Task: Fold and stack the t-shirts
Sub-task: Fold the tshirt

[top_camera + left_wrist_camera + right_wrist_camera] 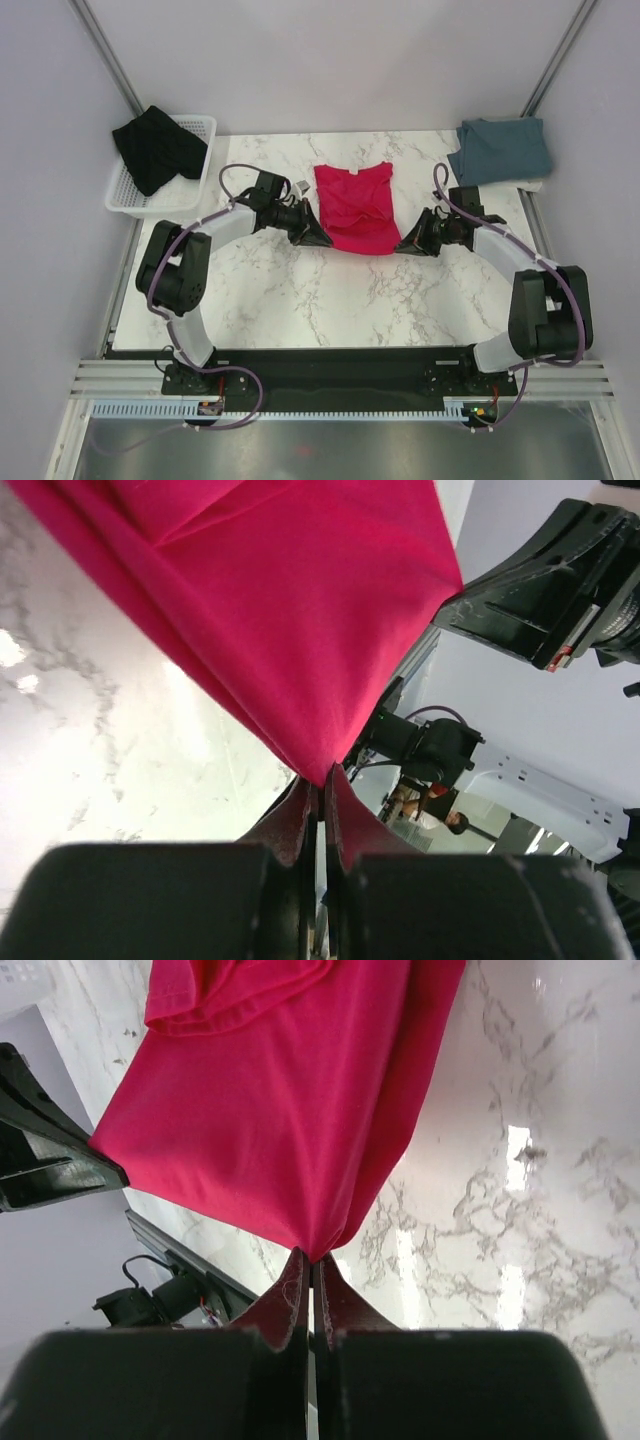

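The red t-shirt [354,205] lies partly folded in the middle of the marble table, its near edge lifted. My left gripper [322,238] is shut on its near left corner, and the cloth [300,630] fans up from the pinched tips [324,776]. On the near right corner my right gripper [403,245] is shut too; red fabric [290,1110] rises from its tips [314,1256]. The blue-grey t-shirt [503,150] lies folded at the far right corner. The black t-shirt [156,147] is draped over the basket at far left.
A white wire basket [160,180] stands at the far left edge of the table [300,300]. Grey walls and metal posts close in the back and sides. A black rail runs along the near edge by the arm bases.
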You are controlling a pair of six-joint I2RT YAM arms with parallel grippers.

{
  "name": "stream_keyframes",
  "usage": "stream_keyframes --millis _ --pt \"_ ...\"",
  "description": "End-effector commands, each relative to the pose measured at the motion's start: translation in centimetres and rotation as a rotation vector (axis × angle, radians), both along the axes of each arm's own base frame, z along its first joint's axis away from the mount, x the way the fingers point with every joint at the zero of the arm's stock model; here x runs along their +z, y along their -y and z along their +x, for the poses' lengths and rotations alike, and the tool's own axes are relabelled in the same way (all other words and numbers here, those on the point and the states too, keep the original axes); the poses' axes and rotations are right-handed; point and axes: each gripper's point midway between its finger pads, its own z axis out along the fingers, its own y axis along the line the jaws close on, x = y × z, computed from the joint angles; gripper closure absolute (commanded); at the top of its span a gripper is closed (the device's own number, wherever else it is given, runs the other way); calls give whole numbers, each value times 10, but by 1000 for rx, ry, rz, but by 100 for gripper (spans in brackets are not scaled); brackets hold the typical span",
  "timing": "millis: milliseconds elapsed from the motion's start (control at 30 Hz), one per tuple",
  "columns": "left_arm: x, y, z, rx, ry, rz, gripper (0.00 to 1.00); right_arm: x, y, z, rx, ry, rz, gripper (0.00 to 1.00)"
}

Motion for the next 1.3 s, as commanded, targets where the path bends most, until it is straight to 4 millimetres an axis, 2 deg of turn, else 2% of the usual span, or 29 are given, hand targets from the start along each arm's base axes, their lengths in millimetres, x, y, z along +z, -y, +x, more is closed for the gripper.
stream_keyframes --millis 0,33,133,300,367,500,567,767,933,1033,1067,1133,1167,1200,1233,1267 --pt "37 14 -8 -5 60 -73 98 18 1 -17 13 21 0 100" --pt "46 15 -13 -12 82 -77 98 22 1 -19 17 31 -3 100" --pt "56 18 -27 -49 128 -72 98 38 2 -21 30 80 -13 100" --pt "50 8 -54 -67 123 -31 98 52 3 -26 35 121 -14 100" --pt "62 6 -55 -67 177 -35 98 60 1 -25 40 149 -10 100" --pt "89 3 -41 -62 299 -27 98 76 1 -15 39 202 -6 100" --pt "90 -1 -37 -50 310 -13 98 78 0 -13 39 200 -3 100" --pt "69 -10 -50 -37 234 18 98 76 -1 -12 41 195 -4 100" --pt "29 -20 -68 -16 95 63 98 47 -2 -21 28 128 0 100" --pt "18 -21 -62 -6 46 65 98 36 -3 -12 19 103 1 100" --pt "27 -21 -48 10 64 52 98 36 -4 -7 18 107 3 100" --pt "34 -18 -32 22 75 39 98 51 -6 12 18 147 7 100" --pt "45 -16 -11 32 111 24 98 49 -7 22 19 145 6 100" --pt "50 -14 -1 36 127 20 98 68 -9 40 20 200 10 100" --pt "56 -12 10 43 146 13 98 73 -9 51 19 219 11 100" --pt "65 -12 33 57 183 9 98 68 -11 65 21 216 11 100"
